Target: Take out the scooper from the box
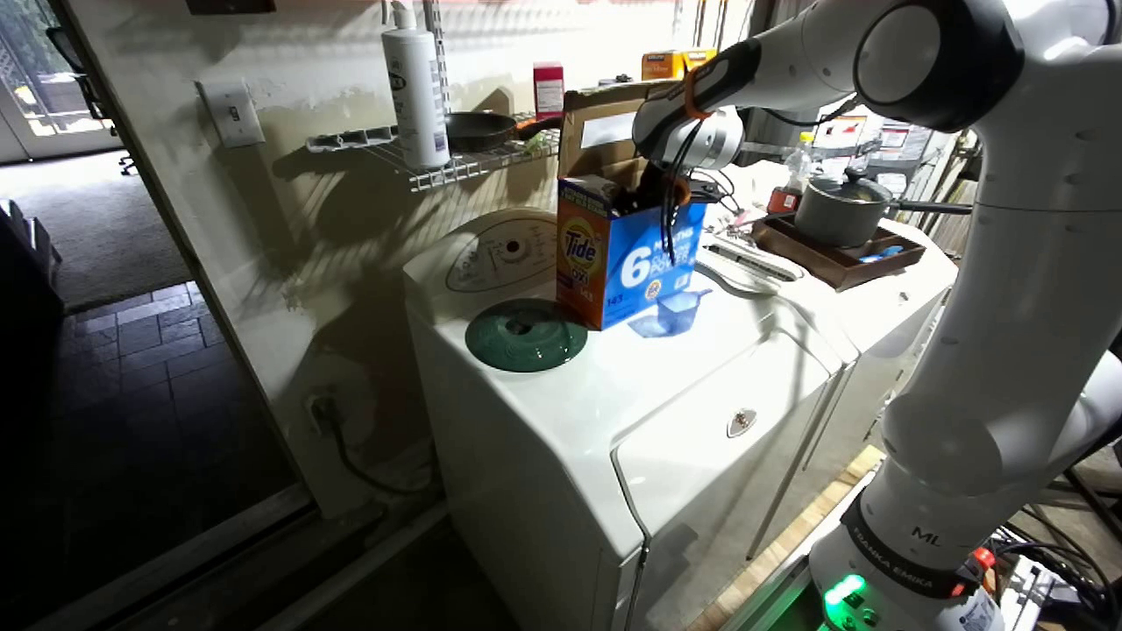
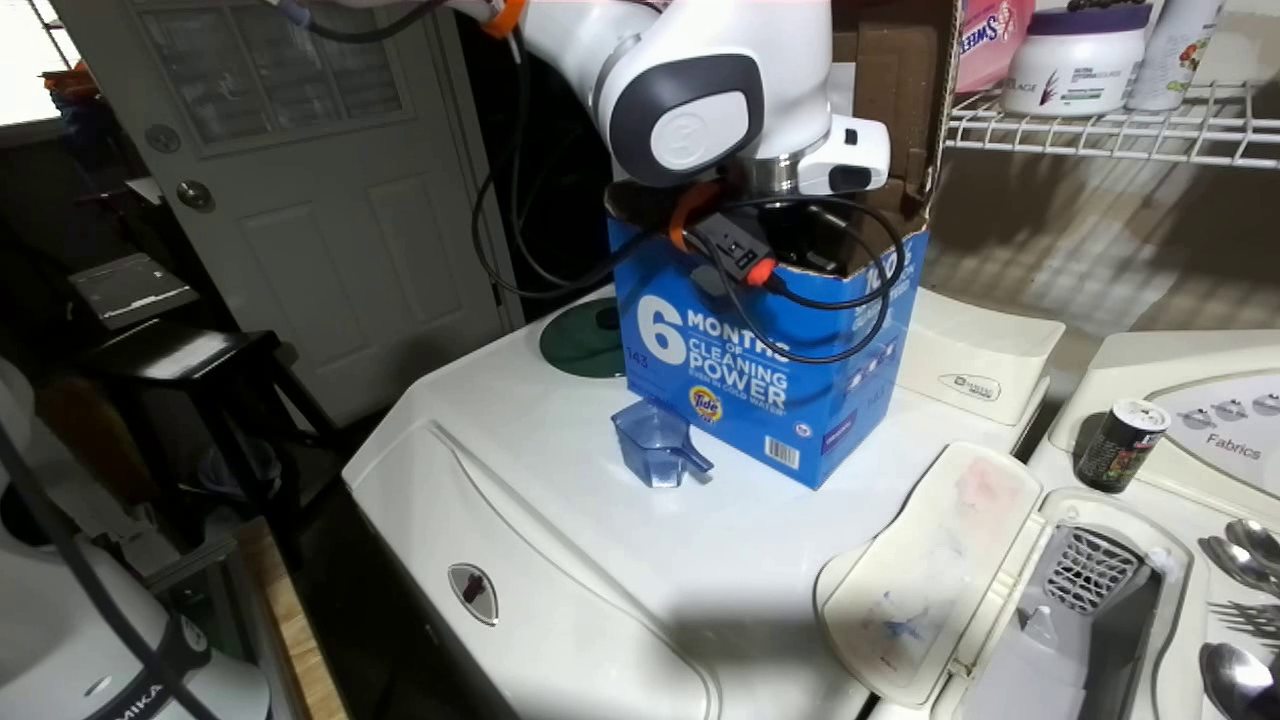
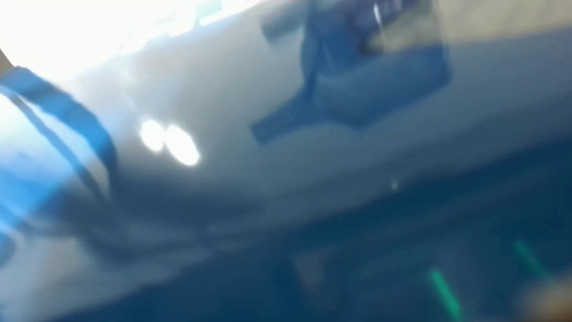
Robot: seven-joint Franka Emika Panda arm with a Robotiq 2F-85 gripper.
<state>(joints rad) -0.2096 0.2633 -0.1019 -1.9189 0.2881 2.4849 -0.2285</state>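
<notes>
The blue Tide box (image 1: 629, 237) stands upright on the white washer top, its brown flap raised at the back; it shows in both exterior views (image 2: 750, 400). A translucent blue scooper (image 2: 655, 445) with a short handle sits outside the box, in front of it, also in an exterior view (image 1: 679, 311). The blurred wrist view shows the scooper (image 3: 384, 85) and part of the box (image 3: 67, 107) at left. My gripper (image 2: 805, 235) reaches down into the box opening (image 1: 650, 188). Its fingers and the box's inside are hidden, so I cannot tell what it touches.
A round green disc (image 1: 526, 337) lies beside the box. A wire shelf (image 1: 473, 162) with a white bottle (image 1: 416, 96) hangs behind. A pot (image 1: 846, 210) in a brown tray and an open white container (image 2: 940, 580) stand nearby. Cables loop from the wrist past the box front.
</notes>
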